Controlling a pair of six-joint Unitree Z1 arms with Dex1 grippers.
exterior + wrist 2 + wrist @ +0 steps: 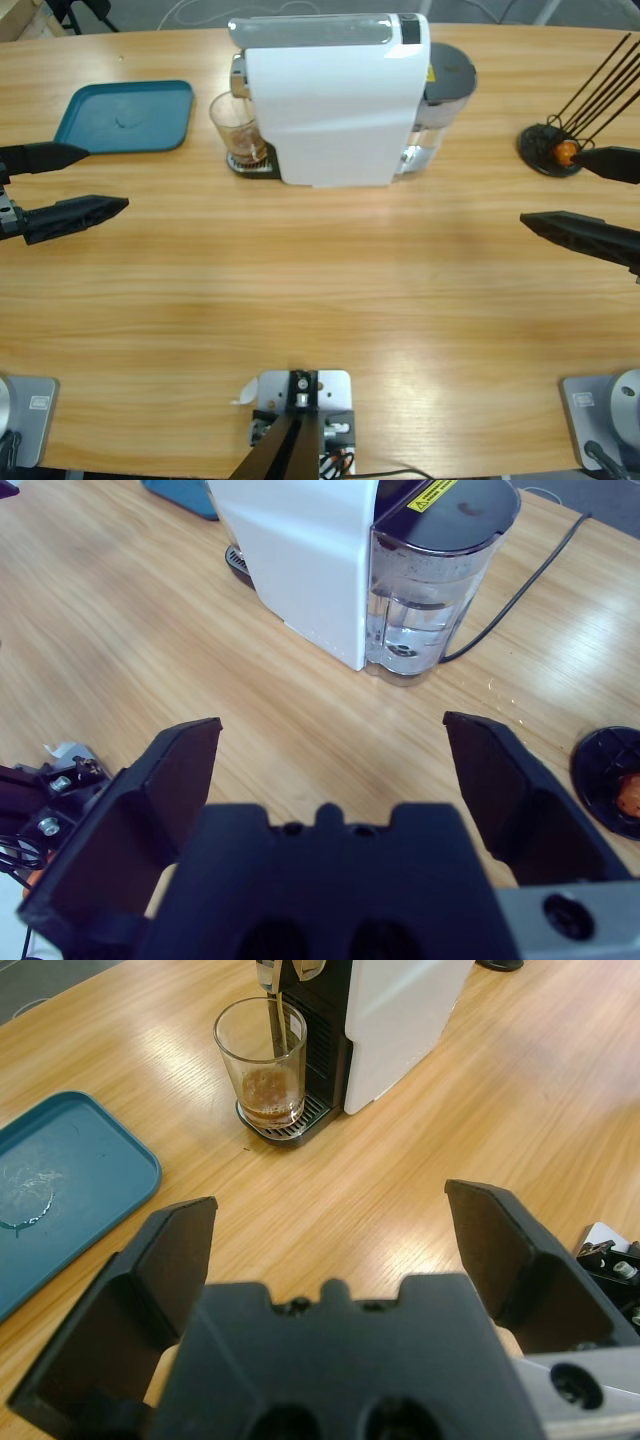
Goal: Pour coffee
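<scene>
While coffee (268,1088) ran into the glass (238,127), both grippers waited apart from the machine with nothing between their jaws.

Under the spout of the white coffee machine (335,105) the clear glass stood on the drip grille (290,1125), and a thin brown stream fell into a shallow layer of dark liquid at its bottom. Beside it, toward the table's left end, lay the teal tray (125,117) (a faint smear showed on it in the left wrist view). Spread wide, the left gripper (78,182) hovered over bare wood near the tray. Likewise released, the right gripper (570,192) hung near the black capsule stand (548,150), where one orange capsule (566,151) sat. A water tank (425,590) stood at the machine's rear.
</scene>
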